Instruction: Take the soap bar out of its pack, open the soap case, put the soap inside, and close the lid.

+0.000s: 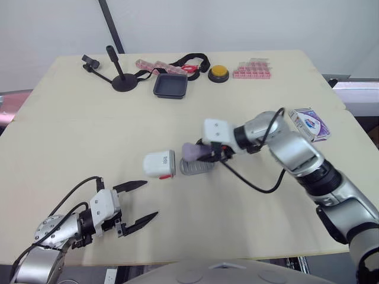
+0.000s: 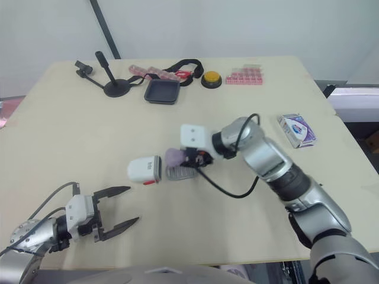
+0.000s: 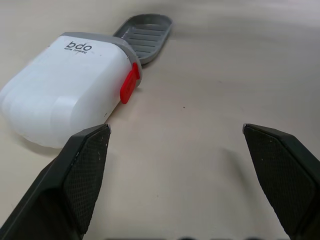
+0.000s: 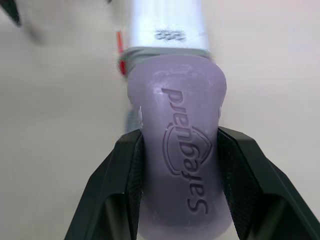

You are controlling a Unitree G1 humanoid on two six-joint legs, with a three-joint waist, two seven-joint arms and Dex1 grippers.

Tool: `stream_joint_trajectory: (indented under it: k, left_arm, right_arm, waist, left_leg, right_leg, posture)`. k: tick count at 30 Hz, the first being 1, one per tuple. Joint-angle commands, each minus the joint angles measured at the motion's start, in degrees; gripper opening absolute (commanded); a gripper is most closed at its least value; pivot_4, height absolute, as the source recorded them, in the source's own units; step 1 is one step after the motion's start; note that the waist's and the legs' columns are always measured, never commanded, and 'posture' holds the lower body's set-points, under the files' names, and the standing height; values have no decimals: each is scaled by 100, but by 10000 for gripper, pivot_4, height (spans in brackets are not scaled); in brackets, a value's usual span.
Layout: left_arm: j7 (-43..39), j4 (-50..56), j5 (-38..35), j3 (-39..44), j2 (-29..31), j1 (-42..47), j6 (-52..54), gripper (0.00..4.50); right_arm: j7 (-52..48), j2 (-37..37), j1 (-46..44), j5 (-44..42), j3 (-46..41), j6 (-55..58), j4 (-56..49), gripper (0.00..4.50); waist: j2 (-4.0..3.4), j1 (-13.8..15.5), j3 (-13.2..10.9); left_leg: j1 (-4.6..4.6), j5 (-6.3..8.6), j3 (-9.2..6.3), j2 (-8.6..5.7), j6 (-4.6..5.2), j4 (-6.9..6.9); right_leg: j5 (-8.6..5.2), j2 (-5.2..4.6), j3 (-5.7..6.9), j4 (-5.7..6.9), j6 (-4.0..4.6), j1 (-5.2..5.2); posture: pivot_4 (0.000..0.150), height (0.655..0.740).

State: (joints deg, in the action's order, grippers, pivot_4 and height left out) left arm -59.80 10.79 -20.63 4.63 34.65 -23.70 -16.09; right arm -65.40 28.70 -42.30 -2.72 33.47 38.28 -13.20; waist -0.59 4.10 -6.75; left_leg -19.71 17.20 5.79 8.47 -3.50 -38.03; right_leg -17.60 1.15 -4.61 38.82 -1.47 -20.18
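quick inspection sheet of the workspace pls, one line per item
surface: beige table, no spills seen
job's things: purple soap bar unwrapped, over grey ridged case tray; white case cover with red latch on its side beside it; purple-and-white soap pack near the table's right edge
clutter: black square dish, yellow button, pink packets, black stand, along the far edge
grippers: left gripper open, holding nothing; right gripper shut on the soap bar
cables: black cable loops off the right arm
surroundings: pale wall, dark pole
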Motion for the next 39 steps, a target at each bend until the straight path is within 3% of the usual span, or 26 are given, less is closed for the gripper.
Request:
stream_joint_trajectory:
  k: [1, 20, 22, 27, 33, 39]
  left_arm:
    - [-7, -7, -133, 143, -55, -87, -231, 45000]
    - [269, 56, -75, 10, -259, -21, -255, 45000]
    - [289, 78, -70, -7, -262, 3, -236, 45000]
    - [306, 75, -90, -4, -247, 28, -227, 45000]
    - [237, -93, -237, 156, -160, 268, -218, 45000]
    - [-3, -574, -250, 375, 123, 994, -343, 45000]
  right_arm:
    - [80, -33, -140, 156, 31, -175, 163, 16852]
    - [-102, -264, -283, 365, 288, -506, 726, 16852]
    - [-144, -262, -329, 403, 300, -549, 826, 27152]
    - [-188, -263, -358, 387, 260, -623, 873, 43836]
    - [-124, -218, -212, -56, -410, -818, 538, 44492]
    - [114, 41, 1001, -994, -1868, -1210, -435, 44492]
  waist:
    - [1, -3, 0]
    - [1, -69, -1]
    - [2, -71, -1]
    - [2, -85, 0]
    - [2, -77, 0]
    - [16, 43, 8]
  left_leg:
    - [0, 0, 4, -1, 0, 0]
    - [8, -4, 31, 3, -5, 9]
    - [8, -4, 32, 3, -5, 9]
    - [9, -4, 34, 3, -5, 9]
    - [8, -4, 35, 4, -5, 8]
    - [15, -4, 39, 3, -4, 9]
  right_leg:
    - [0, -3, 1, 0, 0, -2]
    - [0, -1, -8, 5, 1, -7]
    - [0, 0, -9, 6, 1, -7]
    - [1, -1, -10, 7, 2, -8]
    - [1, -1, -11, 8, 2, -8]
    - [1, 1, -14, 19, 2, -11]
  posture:
    - [1500, 7400]
    - [1500, 7400]
    - [1500, 7400]
    - [1500, 7400]
    - [1500, 7400]
    - [1500, 7400]
